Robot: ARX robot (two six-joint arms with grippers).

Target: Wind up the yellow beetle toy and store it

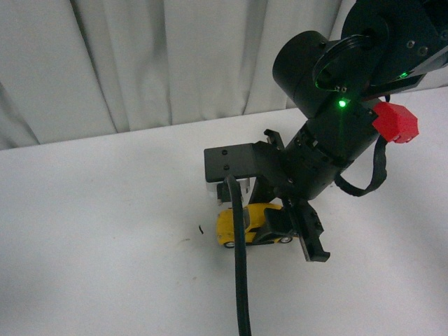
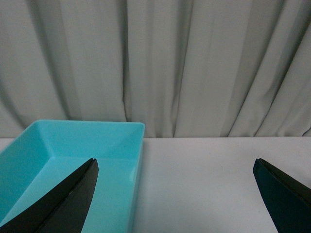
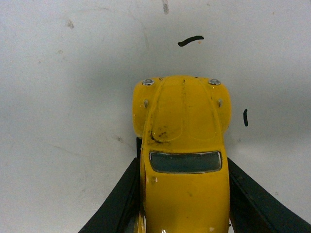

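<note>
One yellow beetle toy (image 1: 231, 225) sits on its wheels on the white tabletop (image 1: 98, 231), near the middle of the front view. One arm shows there, the right one, reaching down over the toy. The right gripper (image 1: 290, 234) is at the toy's rear half. One black cable (image 1: 241, 287) hangs in front of it. One red block (image 1: 395, 120) and one green light (image 1: 341, 103) are on the arm. A pale curtain (image 1: 140, 63) hangs behind.

In the right wrist view the yellow beetle toy (image 3: 182, 116) is seen from above, hood pointing away from the camera. It has two small headlights and one dark windscreen. The right gripper (image 3: 183, 155) has two black fingers (image 3: 121, 199), one along each flank of the toy. Both look pressed against the bodywork, so it is closed on the car, which stands on the tabletop (image 3: 58, 97). Two short black marks (image 3: 190, 41) lie on the surface ahead of and beside the hood, apart from the toy.

In the left wrist view the left gripper (image 2: 175, 165) shows two dark fingers (image 2: 68, 204) spread wide with nothing between them. One teal box (image 2: 73, 145) stands on the tabletop (image 2: 209, 170) beyond one finger. What shows of its inside holds nothing. A curtain (image 2: 194, 63) hangs behind. The toy is not in this view.
</note>
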